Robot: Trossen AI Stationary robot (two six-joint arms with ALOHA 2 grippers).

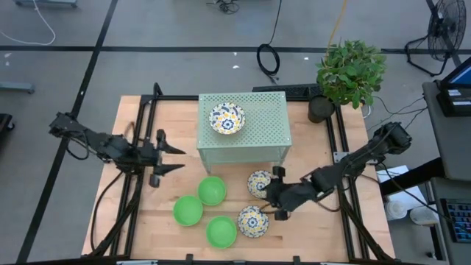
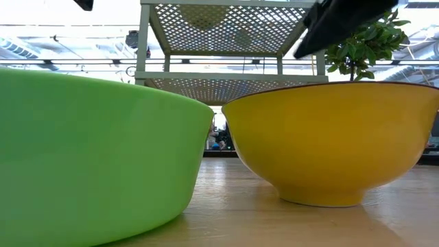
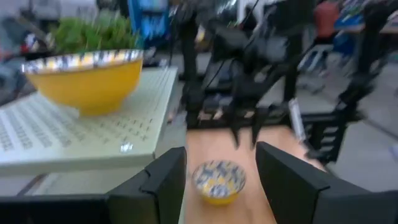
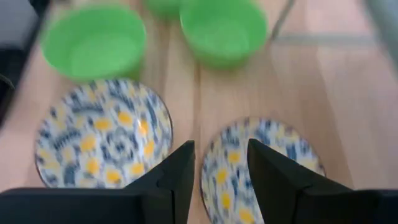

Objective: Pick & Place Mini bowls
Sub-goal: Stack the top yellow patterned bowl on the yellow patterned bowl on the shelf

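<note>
Filling the low view's foreground, a plain bright green round bowl (image 2: 89, 158) and the yellow underside of a patterned bowl (image 2: 336, 140) sat side by side on the pale wooden table (image 1: 147, 228), apart by a narrow gap. Behind them stood the largest piece on the table, the pale green perforated metal stand (image 1: 244, 126), with one white bowl with blue-and-yellow floral pattern (image 1: 227, 118) resting on its top. Next in size, the two dark arms: the left gripper (image 1: 175, 157) hovered over bare wood beside the stand's left edge, fingers spread and carrying nothing; the right gripper (image 1: 275, 193) hung low between the two remaining floral bowls, one just ahead of the stand (image 1: 259, 183) and one nearer the table's front (image 1: 252, 221), its fingers parted and clear of both rims, nothing between them. Three green bowls (image 1: 211, 190) clustered near the front centre, close together. Judging by this, the step in hand was the right arm's approach to a floral bowl; the next move called for lining one finger inside a rim, descending, and closing firmly before lifting toward the stand.
</note>
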